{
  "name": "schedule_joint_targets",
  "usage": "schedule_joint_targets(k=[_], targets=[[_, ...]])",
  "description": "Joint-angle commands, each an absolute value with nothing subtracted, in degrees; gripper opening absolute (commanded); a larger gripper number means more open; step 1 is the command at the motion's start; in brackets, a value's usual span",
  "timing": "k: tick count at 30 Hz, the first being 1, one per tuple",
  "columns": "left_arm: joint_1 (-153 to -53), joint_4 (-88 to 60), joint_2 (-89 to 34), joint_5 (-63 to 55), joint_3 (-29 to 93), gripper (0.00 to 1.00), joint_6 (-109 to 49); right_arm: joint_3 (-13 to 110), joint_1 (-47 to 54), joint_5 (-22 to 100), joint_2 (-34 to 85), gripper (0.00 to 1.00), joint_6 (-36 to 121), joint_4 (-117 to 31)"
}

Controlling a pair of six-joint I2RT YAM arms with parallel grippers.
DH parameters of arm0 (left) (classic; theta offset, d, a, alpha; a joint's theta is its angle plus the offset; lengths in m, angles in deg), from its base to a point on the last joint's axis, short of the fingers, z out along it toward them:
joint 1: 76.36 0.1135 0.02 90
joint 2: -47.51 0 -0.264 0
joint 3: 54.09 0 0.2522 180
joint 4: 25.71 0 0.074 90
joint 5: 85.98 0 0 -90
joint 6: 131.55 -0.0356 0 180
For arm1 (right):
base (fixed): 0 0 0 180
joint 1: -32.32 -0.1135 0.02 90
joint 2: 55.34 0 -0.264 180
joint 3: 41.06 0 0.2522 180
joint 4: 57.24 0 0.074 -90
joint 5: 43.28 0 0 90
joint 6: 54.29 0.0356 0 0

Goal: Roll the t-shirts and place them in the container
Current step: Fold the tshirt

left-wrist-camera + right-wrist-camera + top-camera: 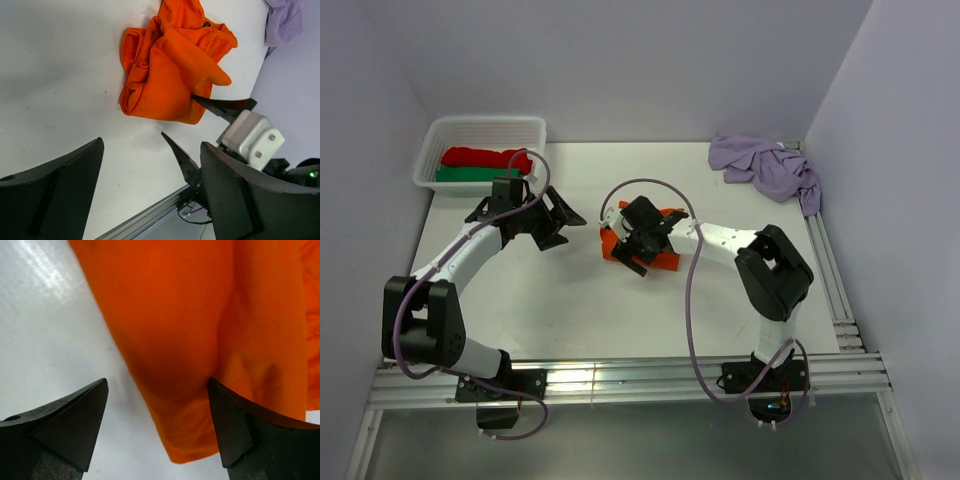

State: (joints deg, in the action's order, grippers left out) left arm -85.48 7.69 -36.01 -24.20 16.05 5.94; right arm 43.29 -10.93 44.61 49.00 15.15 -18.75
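Right wrist view: my right gripper (157, 384) has its jaws released and wide, with nothing pinched. The bright orange cotton t-shirt (200, 315) lies beneath and between them. My three-o'clock finger is at the cloth, though I cannot tell whether it touches. My nine-o'clock finger is over the bare white table top (45, 325). My left gripper (151, 145) is also open and empty, and sits apart at nine o'clock of the orange shirt.

From the left wrist view the orange shirt looks like a loose, lumpy bundle at the middle of the table, with folds splaying at twelve o'clock. I judge this roll unfinished. To do it well, I should go low so the jaws take every layer of the near fold, not just the top skin. I should close firmly, turn the cloth over itself in short, tight bites, and tuck the stray folds in first. My left jaws could pin the nine-o'clock end so the bundle does not skid.

The crumpled pale lilac cotton t-shirt (765, 165) lies unrolled at two o'clock, by the wall. The white slatted plastic basket (480, 122) at eleven o'clock holds a red cloth roll (485, 157) and a green cloth roll (470, 176).
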Motion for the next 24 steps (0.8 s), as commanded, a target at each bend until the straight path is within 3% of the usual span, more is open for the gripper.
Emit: schedule_joint_targets(k=[1,9,11,12,13,16,19,24], targets=[[-84.45,7.12,-36.33,-27.08,17.15,0.83,4.51,47.31,-11.45,49.35,51.70,0.88,13.73,-20.01],[-80.85,8.62,-36.60,-29.11,16.18,0.82,1.52,53.30,-12.15,47.07,58.83,0.81,18.74,-14.75],[-79.70,9.49,-36.25,-29.46,16.10,0.82,0.56,53.82,-13.03,45.32,59.27,0.70,21.63,-13.43],[-78.57,9.85,-36.07,-29.55,16.10,0.82,0.12,54.00,-14.25,45.22,59.71,0.59,22.86,-13.07],[-77.95,10.20,-35.98,-29.72,16.10,0.82,-0.75,54.43,-15.05,46.27,60.06,0.42,24.44,-12.55],[-76.45,11.17,-35.72,-30.25,15.57,0.82,-2.16,57.95,-18.39,46.62,62.08,0.24,31.73,-9.91],[-73.73,11.43,-35.37,-30.78,14.34,0.83,-2.96,61.81,-21.03,45.92,63.48,0.22,42.62,-7.72],[-72.84,9.59,-34.14,-31.31,11.27,0.83,-2.79,71.92,-22.97,44.80,69.90,0.28,67.24,2.83]])
